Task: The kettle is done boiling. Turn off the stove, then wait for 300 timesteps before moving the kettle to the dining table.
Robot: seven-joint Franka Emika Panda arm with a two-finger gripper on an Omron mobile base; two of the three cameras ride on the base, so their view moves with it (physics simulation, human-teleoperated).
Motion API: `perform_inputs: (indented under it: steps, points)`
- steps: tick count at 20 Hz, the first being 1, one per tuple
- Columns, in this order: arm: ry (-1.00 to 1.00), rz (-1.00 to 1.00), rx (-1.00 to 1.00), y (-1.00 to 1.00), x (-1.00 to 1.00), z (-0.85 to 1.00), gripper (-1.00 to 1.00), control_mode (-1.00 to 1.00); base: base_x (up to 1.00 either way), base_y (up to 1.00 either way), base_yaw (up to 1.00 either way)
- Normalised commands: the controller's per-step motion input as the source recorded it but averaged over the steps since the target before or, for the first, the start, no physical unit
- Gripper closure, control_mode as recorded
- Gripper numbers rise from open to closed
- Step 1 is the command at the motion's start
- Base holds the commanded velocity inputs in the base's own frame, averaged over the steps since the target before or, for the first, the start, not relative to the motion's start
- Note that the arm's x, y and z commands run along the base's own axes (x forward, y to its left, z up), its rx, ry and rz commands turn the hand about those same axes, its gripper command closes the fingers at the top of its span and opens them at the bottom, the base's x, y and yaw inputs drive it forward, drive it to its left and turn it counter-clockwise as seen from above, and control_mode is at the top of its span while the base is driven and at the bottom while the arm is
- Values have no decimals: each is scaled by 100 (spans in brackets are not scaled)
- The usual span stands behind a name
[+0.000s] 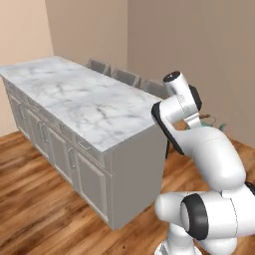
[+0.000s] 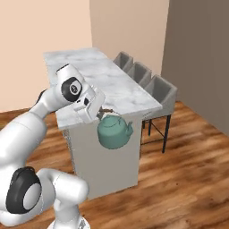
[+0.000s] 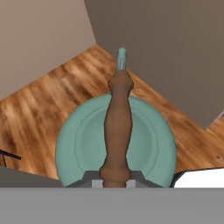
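The teal kettle (image 2: 115, 131) hangs in the air just off the near right corner of the dining table (image 2: 120, 87), a little below its white marble top. My gripper (image 2: 102, 112) is shut on the kettle's thin arched handle. Looking down from the hand, the brown handle (image 3: 117, 122) runs between the fingertips of my gripper (image 3: 115, 183), with the kettle's round body (image 3: 83, 144) under it and wooden floor below. A sliver of the kettle (image 1: 222, 126) peeks out behind my arm. The stove is out of view.
Three grey stools (image 2: 159, 91) line the table's far long side. Cabinet doors and drawers (image 1: 64, 149) run along its other long side. Wooden floor (image 2: 179, 179) lies open around the near end, with walls behind.
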Motion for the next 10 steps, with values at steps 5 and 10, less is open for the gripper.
perform_inputs:
  steps: [5,10]
  points:
    - [0,0,0,0,0,0,100,100,16,-84,38]
    - [0,0,0,0,0,0,100,100,20,-80,39]
